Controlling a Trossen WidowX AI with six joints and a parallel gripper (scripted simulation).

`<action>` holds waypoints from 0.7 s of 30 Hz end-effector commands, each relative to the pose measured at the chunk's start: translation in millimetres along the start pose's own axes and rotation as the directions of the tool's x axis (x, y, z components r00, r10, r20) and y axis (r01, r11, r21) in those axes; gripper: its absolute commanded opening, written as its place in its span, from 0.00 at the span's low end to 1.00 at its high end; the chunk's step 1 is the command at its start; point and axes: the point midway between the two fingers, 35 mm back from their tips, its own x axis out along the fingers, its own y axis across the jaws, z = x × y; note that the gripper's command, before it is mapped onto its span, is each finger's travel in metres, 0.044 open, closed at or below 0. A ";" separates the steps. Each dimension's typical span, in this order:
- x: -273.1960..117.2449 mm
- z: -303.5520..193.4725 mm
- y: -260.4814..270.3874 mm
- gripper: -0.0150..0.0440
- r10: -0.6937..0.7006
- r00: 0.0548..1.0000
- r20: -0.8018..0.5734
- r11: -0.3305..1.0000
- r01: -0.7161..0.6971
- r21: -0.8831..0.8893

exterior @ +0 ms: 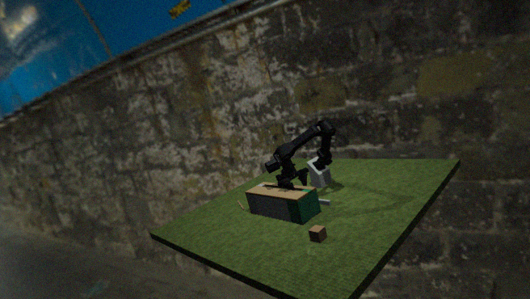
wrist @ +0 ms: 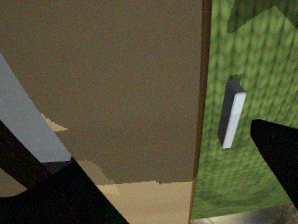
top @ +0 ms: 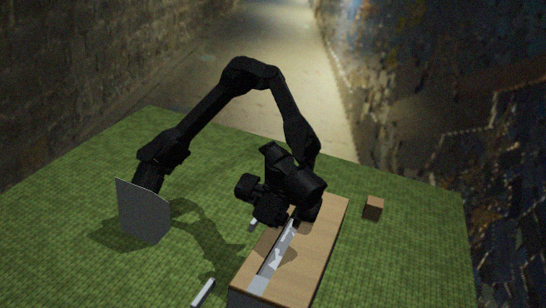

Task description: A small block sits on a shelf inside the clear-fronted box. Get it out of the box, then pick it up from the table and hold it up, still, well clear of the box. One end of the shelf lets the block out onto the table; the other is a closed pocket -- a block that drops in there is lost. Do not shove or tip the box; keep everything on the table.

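Observation:
The box (top: 325, 254) (exterior: 268, 204) (wrist: 130, 75) has a wooden top with a long slot (top: 272, 258). One end is green and shows in the exterior view. The gripper (exterior: 296, 186) (wrist: 165, 145) is open and empty, pointing down over the box. In the wrist view its left finger is at the slot, and its right finger is over the green table beyond the box's long edge. How deep the left finger reaches is not clear. The small block on the shelf cannot be seen in any view.
A brown cube (top: 373, 208) (exterior: 317, 233) stands on the table off the green end. A short pale bar (top: 253, 225) (exterior: 324, 201) lies beside the box; another pale bar (top: 203, 292) lies nearer the top camera. A grey panel (top: 143, 212) stands by the arm's base.

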 end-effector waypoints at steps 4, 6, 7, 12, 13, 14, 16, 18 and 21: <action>5.2 -9.7 -0.1 0.93 -0.005 1.000 -0.005 1.000 0.005 -0.006; 5.8 -11.6 -0.1 0.93 -0.005 1.000 -0.006 1.000 0.005 -0.006; 6.2 -12.5 -0.1 0.93 -0.005 1.000 -0.006 1.000 0.005 -0.006; 7.8 -17.3 -0.1 0.93 -0.005 1.000 -0.006 1.000 0.005 -0.006; 8.1 -18.3 0.0 0.93 -0.005 1.000 -0.006 1.000 0.005 -0.006; 8.4 -19.2 0.0 0.93 -0.005 1.000 -0.006 1.000 0.005 -0.006; 9.1 -21.1 0.0 0.93 -0.005 1.000 -0.006 1.000 0.005 -0.006; 9.7 -23.0 0.0 0.93 -0.005 1.000 -0.006 1.000 0.005 -0.006; 10.7 -25.9 0.0 0.93 -0.005 1.000 -0.006 1.000 0.005 -0.006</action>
